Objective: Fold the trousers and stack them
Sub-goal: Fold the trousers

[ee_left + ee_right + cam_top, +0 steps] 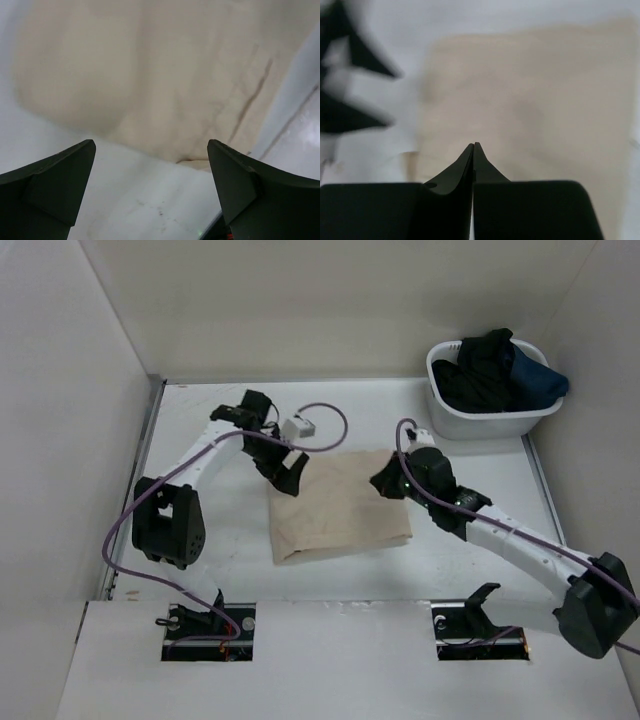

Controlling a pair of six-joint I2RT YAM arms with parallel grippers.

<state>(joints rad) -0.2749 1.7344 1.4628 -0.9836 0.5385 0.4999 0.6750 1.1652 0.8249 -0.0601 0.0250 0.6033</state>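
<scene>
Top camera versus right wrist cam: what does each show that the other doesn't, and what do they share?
Only top: the basket of dark clothes at the far right, and the full folded outline of the trousers. Only right wrist: the right gripper has its fingers shut tip to tip, with no cloth visible between them. Both: the beige trousers lying flat, and the left gripper at their corner, seemingly the dark blur in the wrist view.

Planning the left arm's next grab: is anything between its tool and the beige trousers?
Nothing visible does. The open left tool sits at the far-left corner of the folded trousers, with only air between. The basket of dark clothes stands far off, right.
</scene>
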